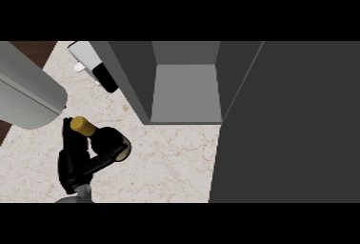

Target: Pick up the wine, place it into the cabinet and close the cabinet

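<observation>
- Wine [111,139] sits lower left of frame: dark bottle, gold cap [82,125].
- Left hand [74,164] is open beside it, fingers not yet curled round the body.
- Probably glass, so heavy, rigid, slick and breakable. Best held at the wide body, not the neck.
- Cabinet [184,93] is open at upper middle, with its door [295,133] swung out at right.

The counter [162,162] is pale cream stone with thin tan veins. The wine bottle [107,137] is black with a mustard-gold cap [82,125]. The left hand [70,164] is black and its forearm [82,193] grey. The cabinet [134,71] is mid grey with a lighter grey inside, and its door [295,133] is dark charcoal. A large cylinder [28,90] at upper left is light grey. Behind it lies a dark brown strip [35,47]. A small white and black object [91,59] shows beside the cabinet.
</observation>
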`<control>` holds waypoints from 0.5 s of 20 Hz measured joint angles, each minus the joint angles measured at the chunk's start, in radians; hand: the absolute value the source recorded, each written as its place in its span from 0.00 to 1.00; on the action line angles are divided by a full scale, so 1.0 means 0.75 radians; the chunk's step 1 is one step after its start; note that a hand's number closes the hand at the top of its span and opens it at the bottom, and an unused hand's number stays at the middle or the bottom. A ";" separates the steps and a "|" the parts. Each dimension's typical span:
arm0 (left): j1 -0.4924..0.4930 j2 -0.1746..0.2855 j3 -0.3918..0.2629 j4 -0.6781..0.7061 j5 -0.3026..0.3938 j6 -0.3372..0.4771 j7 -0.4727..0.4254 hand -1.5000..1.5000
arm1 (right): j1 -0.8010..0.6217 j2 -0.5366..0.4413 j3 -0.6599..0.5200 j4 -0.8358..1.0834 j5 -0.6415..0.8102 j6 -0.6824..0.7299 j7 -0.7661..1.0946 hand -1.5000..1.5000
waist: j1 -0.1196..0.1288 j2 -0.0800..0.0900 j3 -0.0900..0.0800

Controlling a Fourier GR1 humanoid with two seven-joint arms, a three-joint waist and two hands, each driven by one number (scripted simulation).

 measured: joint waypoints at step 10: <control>-0.077 -0.006 0.030 0.180 0.074 -0.072 -0.115 0.00 | -0.022 -0.007 -0.023 0.006 -0.001 0.016 0.004 0.00 | 0.000 0.001 0.000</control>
